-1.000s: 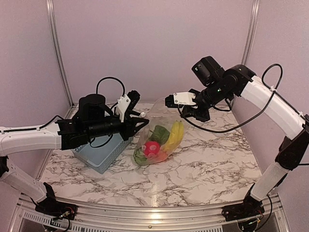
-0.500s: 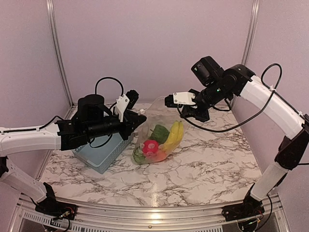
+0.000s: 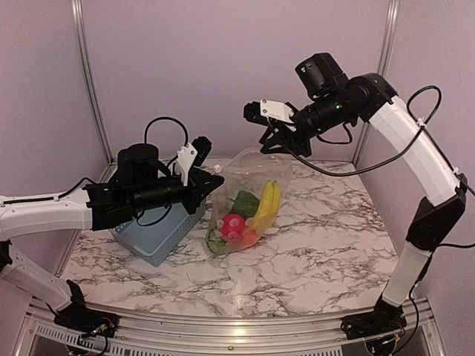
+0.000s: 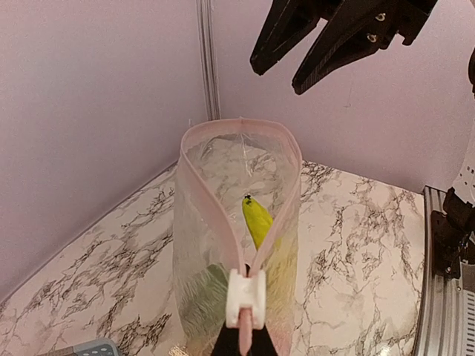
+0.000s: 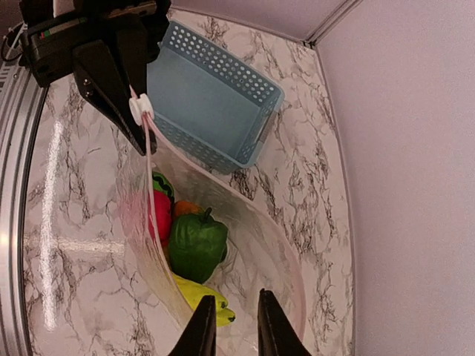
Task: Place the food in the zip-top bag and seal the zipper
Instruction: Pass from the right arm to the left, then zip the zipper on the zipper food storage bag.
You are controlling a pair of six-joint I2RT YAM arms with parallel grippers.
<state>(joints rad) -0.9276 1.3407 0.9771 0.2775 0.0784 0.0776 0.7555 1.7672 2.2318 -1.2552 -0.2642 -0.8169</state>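
**Top view.** The left pincer is pressed together on the zipper at its white slider. The zip-top bag stands on the desk just beyond this pincer's tips, mouth up. The food lies in the bag's bottom, lower than the pincer: banana, green piece, red piece. The basket sits under the left pincer. The right pincer is spread above the bag mouth, apart from it.

**Left wrist.** The pincer tips are closed just under the slider. The zipper runs away from them as an open loop. The banana shows inside. The right pincer is overhead, jaws apart, empty.

**Right wrist.** The fingers are spread with nothing between them. The bag mouth is directly below. At the mouth's far end the left pincer pinches the slider.
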